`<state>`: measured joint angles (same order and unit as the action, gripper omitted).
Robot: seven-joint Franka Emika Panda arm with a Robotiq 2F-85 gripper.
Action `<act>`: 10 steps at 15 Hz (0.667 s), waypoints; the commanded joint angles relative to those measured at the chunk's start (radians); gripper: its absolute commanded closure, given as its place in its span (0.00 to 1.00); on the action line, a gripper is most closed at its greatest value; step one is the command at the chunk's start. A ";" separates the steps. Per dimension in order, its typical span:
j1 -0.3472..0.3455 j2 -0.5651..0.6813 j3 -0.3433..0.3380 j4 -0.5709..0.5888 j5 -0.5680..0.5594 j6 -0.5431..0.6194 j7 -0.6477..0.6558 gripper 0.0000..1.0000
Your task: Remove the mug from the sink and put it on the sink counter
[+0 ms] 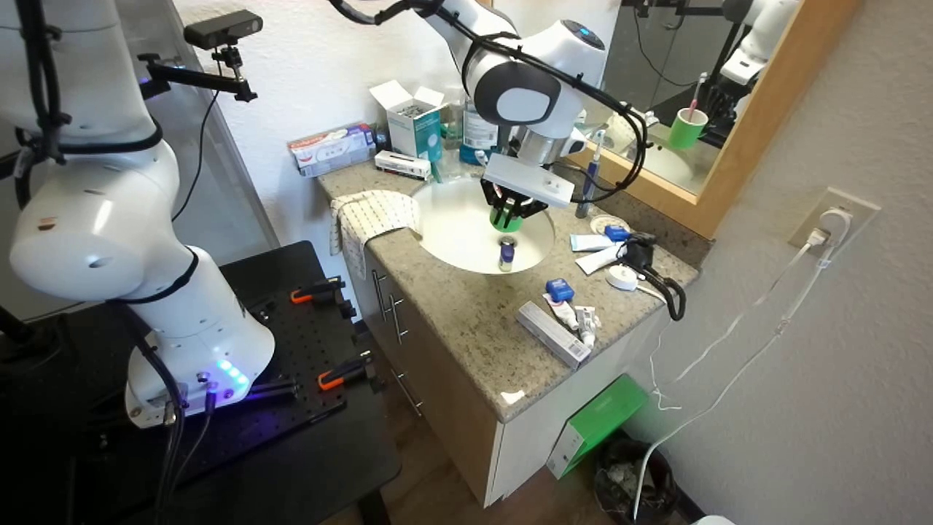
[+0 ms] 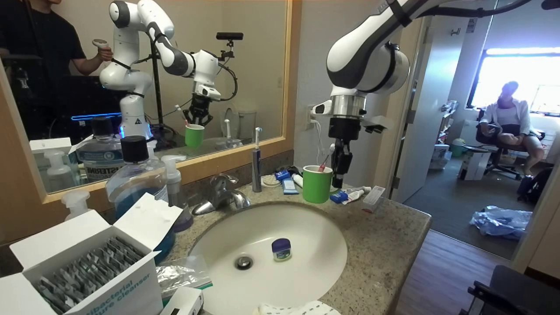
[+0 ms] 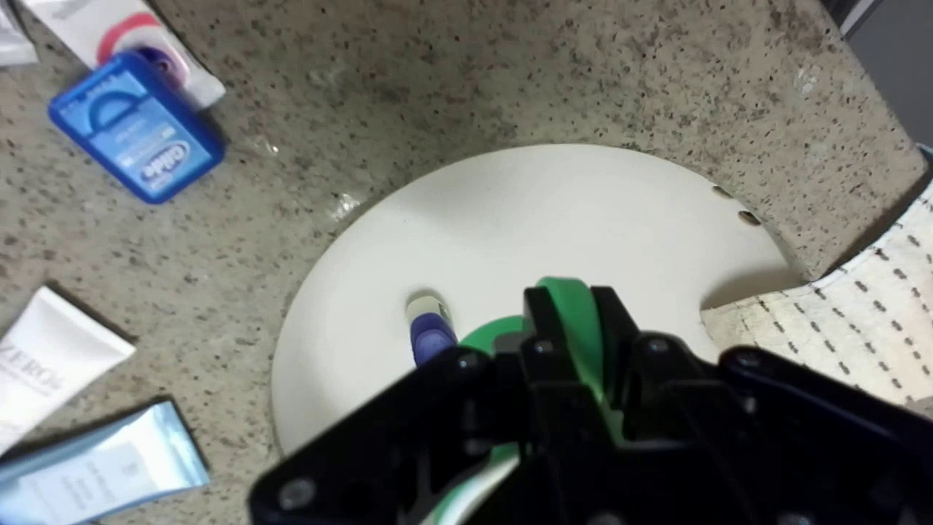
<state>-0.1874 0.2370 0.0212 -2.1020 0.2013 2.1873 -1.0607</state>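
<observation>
The green mug (image 2: 316, 187) is upright in the air above the white sink (image 2: 306, 280), with a pink-and-white toothbrush (image 2: 323, 164) standing in it. My gripper (image 2: 339, 178) is shut on the mug's handle. In the wrist view, the green handle lies between the two black fingertips (image 3: 572, 302), and the fingers hide much of the mug. In an exterior view, the mug (image 1: 506, 221) shows below the fingers, over the sink basin (image 1: 448, 219). The speckled sink counter (image 1: 466, 313) surrounds the basin.
A blue-capped jar (image 2: 281, 249) lies in the basin. The faucet (image 2: 223, 192) and electric toothbrush (image 2: 257, 168) stand at the mirror side. A patterned cloth (image 1: 379, 211) hangs over the rim. Tubes, floss (image 3: 138, 127) and a long box (image 1: 552, 334) lie on the counter. A denture-cleanser box (image 2: 100, 280) stands opposite.
</observation>
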 commanded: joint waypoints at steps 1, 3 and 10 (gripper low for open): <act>-0.025 -0.006 -0.030 0.007 0.072 -0.002 -0.030 0.96; -0.037 0.020 -0.045 0.038 0.102 -0.009 -0.024 0.96; -0.045 0.135 -0.060 0.182 0.101 0.007 0.053 0.96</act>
<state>-0.2352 0.3220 -0.0394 -1.9952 0.2984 2.1910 -1.0509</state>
